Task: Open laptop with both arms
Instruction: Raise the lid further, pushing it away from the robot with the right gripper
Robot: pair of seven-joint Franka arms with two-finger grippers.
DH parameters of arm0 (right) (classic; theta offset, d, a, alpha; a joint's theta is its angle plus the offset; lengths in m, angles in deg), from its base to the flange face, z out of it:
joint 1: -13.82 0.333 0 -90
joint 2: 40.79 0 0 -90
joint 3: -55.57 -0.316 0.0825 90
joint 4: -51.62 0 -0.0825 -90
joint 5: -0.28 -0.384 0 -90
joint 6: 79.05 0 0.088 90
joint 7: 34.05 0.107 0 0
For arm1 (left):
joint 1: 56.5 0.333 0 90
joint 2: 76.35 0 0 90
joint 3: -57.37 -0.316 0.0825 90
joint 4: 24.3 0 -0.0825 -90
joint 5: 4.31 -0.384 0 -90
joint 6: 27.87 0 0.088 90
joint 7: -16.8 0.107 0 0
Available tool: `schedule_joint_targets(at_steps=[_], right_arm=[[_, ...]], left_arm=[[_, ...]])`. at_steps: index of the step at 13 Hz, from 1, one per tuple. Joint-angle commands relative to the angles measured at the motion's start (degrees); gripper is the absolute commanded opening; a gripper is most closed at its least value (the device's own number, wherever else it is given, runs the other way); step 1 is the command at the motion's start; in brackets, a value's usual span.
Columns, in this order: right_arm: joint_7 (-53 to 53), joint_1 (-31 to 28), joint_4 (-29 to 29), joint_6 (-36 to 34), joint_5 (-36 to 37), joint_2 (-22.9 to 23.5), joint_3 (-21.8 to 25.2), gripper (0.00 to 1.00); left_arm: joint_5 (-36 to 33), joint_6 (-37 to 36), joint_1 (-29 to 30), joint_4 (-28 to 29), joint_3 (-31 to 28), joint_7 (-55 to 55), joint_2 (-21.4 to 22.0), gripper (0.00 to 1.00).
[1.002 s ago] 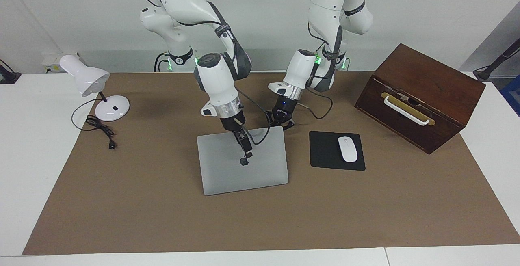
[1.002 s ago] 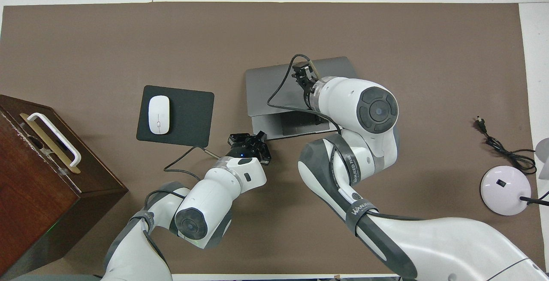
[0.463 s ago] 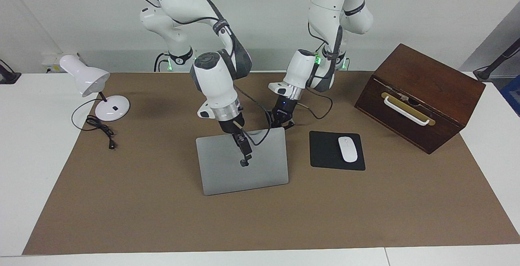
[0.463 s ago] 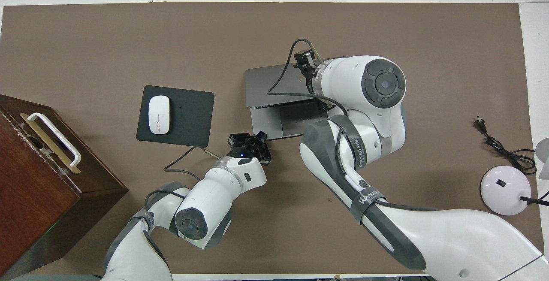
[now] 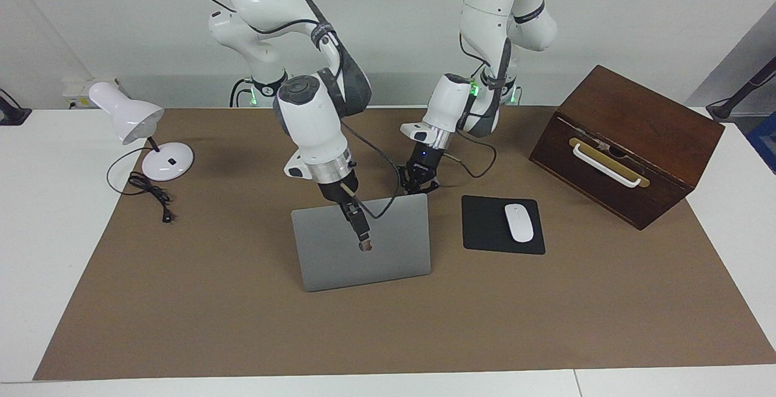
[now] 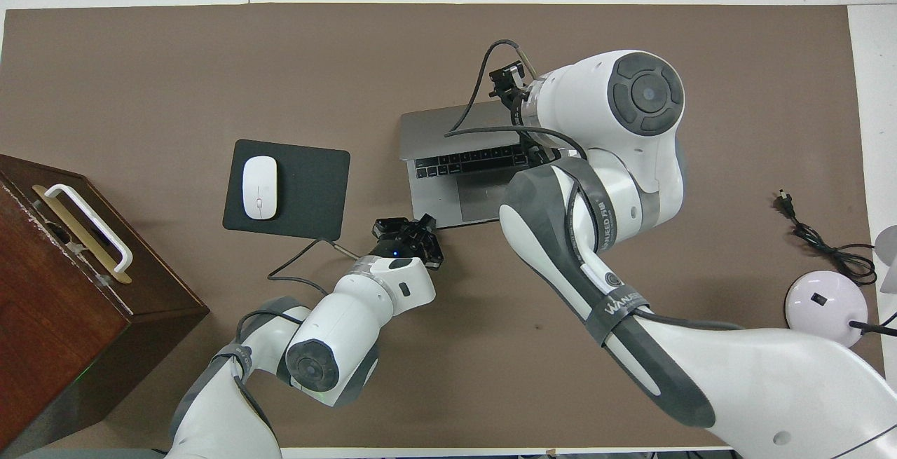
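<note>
The silver-grey laptop (image 5: 394, 251) lies mid-table with its lid partly raised; the hinge is on the edge farther from the robots. In the overhead view the keyboard and base (image 6: 441, 200) show under the lid (image 6: 427, 129). My right gripper (image 5: 362, 236) reaches over the lid's free edge and is shut on it, with one finger (image 5: 357, 218) down the outer face by the dark logo; it also shows in the overhead view (image 6: 506, 84). My left gripper (image 5: 419, 188) rests at the base's corner nearest the robots, toward the left arm's end (image 6: 410, 224).
A black mouse pad (image 5: 485, 227) with a white mouse (image 5: 519, 222) lies beside the laptop toward the left arm's end. A dark wooden box (image 5: 630, 142) with a white handle stands past it. A white desk lamp (image 5: 130, 119) and its cable (image 5: 151, 194) are at the right arm's end.
The right gripper has risen and drawn the lid up with it; the lid stands steeper and the keyboard now shows. The left gripper has not moved.
</note>
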Motion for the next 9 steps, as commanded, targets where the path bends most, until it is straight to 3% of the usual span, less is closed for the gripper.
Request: schedule_joint_targets(at_steps=[1,9], right_arm=[[-2.14,-1.56,-5.57,-3.65,-0.04,2.69,-0.54,0.91],[-3.46,-2.53,-13.31,-11.04,0.05,5.5,-0.54,0.91]], left_arm=[[0.1,0.75,-0.6,-0.79,-0.56,0.26,-2.43,0.0],[0.1,0.75,-0.51,-0.79,-0.56,0.26,-2.51,0.0]])
